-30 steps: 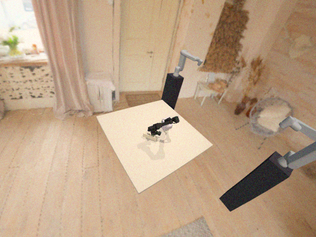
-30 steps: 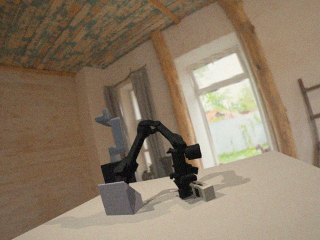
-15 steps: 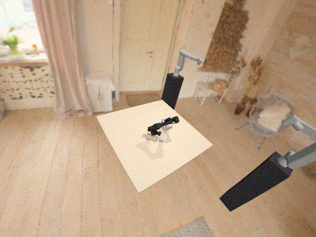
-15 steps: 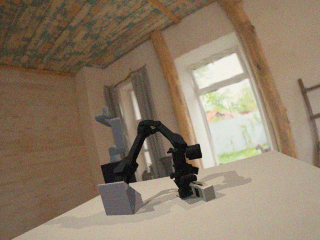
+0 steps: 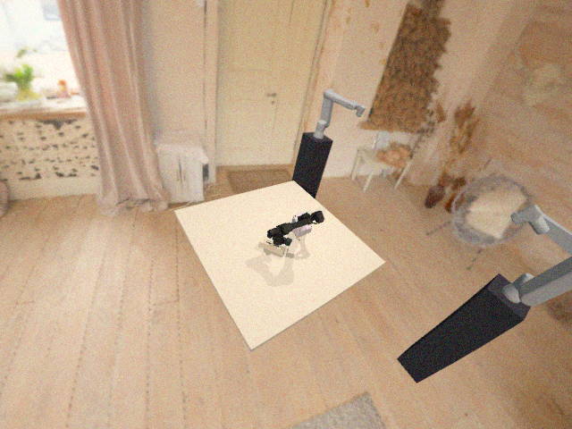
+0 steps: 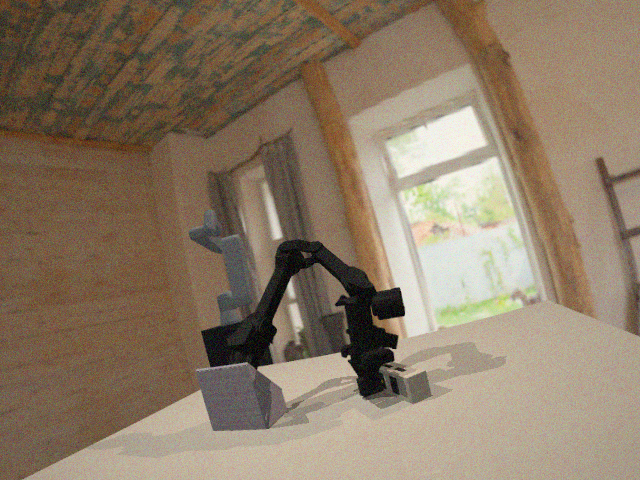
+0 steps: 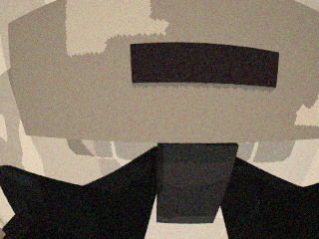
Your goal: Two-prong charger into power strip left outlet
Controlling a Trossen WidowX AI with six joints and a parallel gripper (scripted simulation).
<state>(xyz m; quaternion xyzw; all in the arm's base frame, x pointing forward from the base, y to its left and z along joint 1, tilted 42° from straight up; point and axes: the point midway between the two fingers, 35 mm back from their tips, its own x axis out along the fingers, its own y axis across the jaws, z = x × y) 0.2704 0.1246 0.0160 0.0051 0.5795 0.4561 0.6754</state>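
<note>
Dark-grey charger (image 7: 195, 182): clamped in the gripper (image 7: 194, 226), top edge against the power strip (image 7: 159, 87); prongs not visible.
Power strip: grey block on the table (image 6: 516, 392), one dark slot (image 7: 203, 64) facing the wrist camera.
Arm (image 6: 330, 268): arched, gripper low.

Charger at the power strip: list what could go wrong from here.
1. The gripper is shut on the dark charger, whose front edge meets the grey power strip. No prongs show, so how deep they sit cannot be checked.
2. The wrist view shows only one dark slot, which sits in line with the charger; whether this is the left outlet cannot be told.
3. A tilted push may jam the shutter.
</note>
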